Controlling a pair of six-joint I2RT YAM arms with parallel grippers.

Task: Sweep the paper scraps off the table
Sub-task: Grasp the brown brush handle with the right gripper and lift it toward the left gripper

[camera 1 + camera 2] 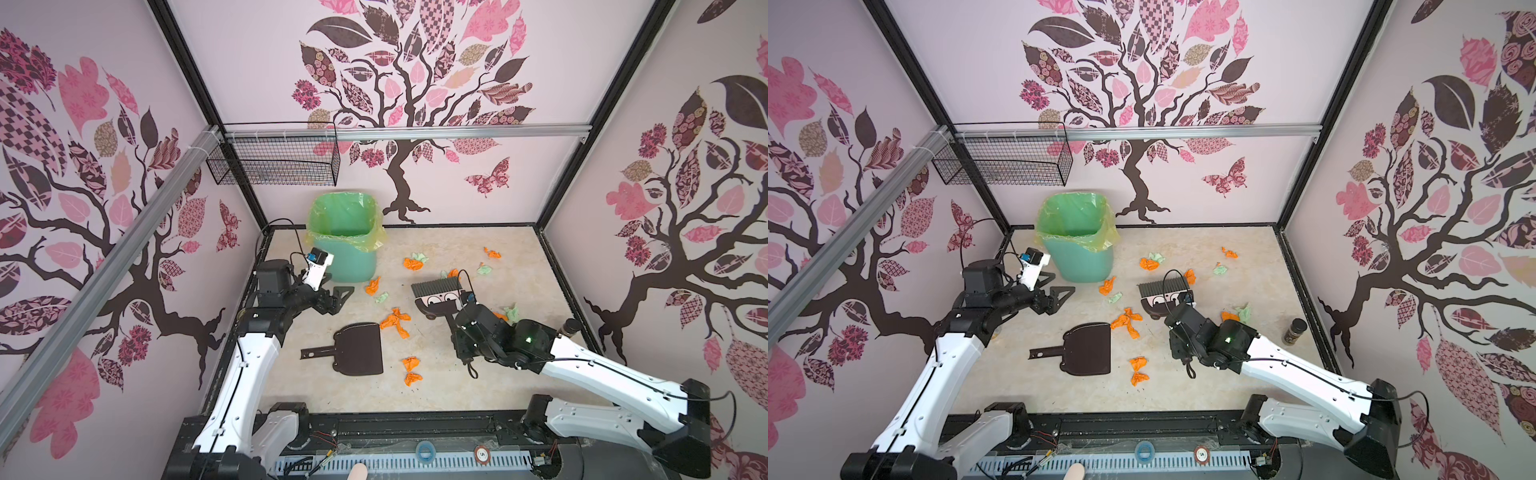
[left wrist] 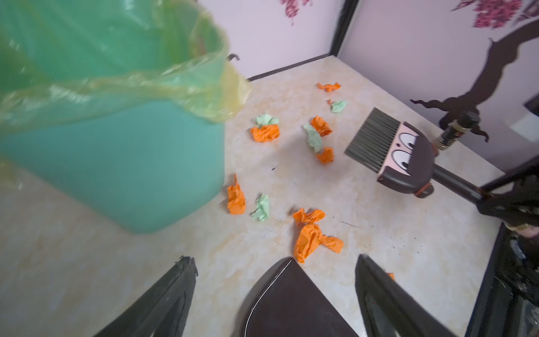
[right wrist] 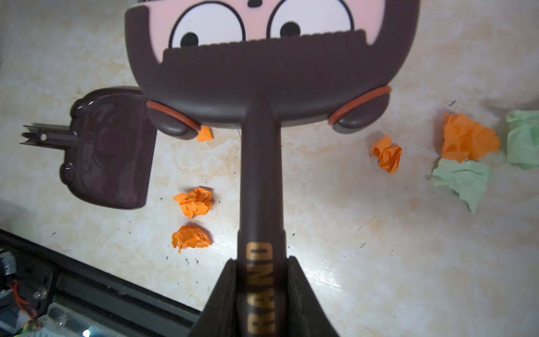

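Marbled table (image 1: 415,395) is carrying paper scraps (image 1: 395,319) mid-surface; right gripper (image 3: 261,259) is clamping the brush (image 1: 436,297) handle, bristles pointing at the far edge; left gripper (image 2: 274,258) is gaping empty

Robot test cell, lab-type booth, not a home. Boxed in by black frame posts (image 1: 185,62) and aluminium rails (image 1: 457,132), printed tree wallpaper (image 1: 405,70) on three panels. Marbled counter (image 1: 436,386) with two white-and-black robot arms (image 1: 249,365) mounted at front edge, beside loose wiring (image 1: 322,436) and vented cable duct (image 1: 374,462). Wire basket (image 1: 274,162) hung off rail.
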